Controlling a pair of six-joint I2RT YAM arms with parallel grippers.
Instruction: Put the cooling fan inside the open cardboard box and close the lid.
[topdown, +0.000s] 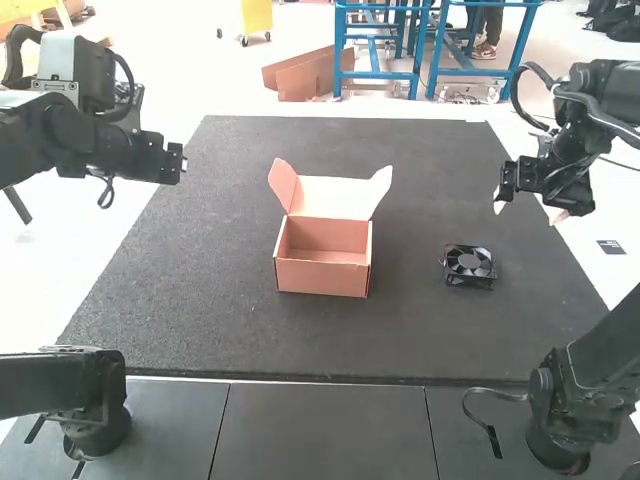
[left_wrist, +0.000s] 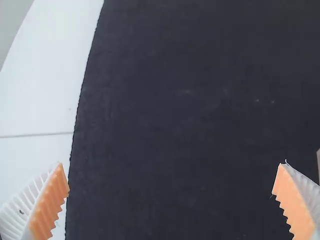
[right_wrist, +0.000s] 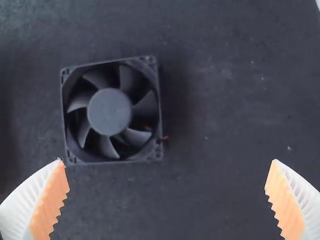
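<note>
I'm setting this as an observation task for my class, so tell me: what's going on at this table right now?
Neither robot arm holds anything. The small black square cooling fan lies flat on the dark mat, to the right of the open brown cardboard box, whose lid stands raised. The right gripper hangs open above the fan; the left gripper is open over the mat's left edge.

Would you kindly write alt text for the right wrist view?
A black square fan lies flat on a dark mat. The right gripper is open and empty, its white ribbed, orange-padded fingers clear of the fan.
</note>
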